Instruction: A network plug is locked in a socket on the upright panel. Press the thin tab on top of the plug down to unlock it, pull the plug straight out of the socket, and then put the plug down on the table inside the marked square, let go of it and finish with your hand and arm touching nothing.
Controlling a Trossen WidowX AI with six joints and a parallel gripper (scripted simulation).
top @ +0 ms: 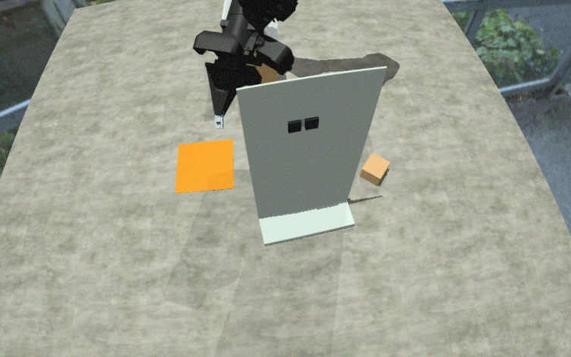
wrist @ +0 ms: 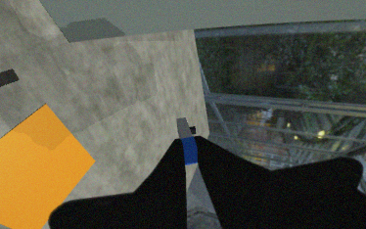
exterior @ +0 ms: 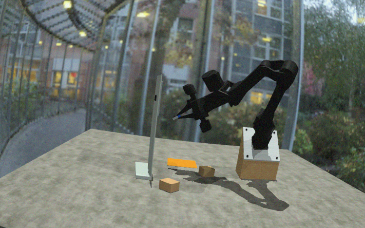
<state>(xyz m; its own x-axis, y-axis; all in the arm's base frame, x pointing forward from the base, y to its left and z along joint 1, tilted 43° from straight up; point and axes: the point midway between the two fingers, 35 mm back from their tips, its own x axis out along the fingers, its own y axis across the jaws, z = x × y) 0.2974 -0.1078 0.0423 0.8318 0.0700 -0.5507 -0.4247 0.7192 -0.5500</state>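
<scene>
1. Gripper (top: 219, 114) (exterior: 178, 116) (wrist: 187, 143): jaws clenched on the plug (top: 221, 122) (exterior: 175, 117) (wrist: 184, 128), tilted downward
2. Plug out of its socket, held in the air, apart from the upright panel (top: 307, 150) (exterior: 154, 122) (wrist: 224, 12)
3. Orange square (top: 205, 166) (exterior: 182, 162) (wrist: 35, 168) flat on table (top: 101, 248) (exterior: 92, 198) (wrist: 126, 83), beside the panel; plug not on it
4. Two wooden blocks visible in exterior view: one (top: 375, 168) (exterior: 169, 185) near panel, other (exterior: 206, 171) near square
</scene>
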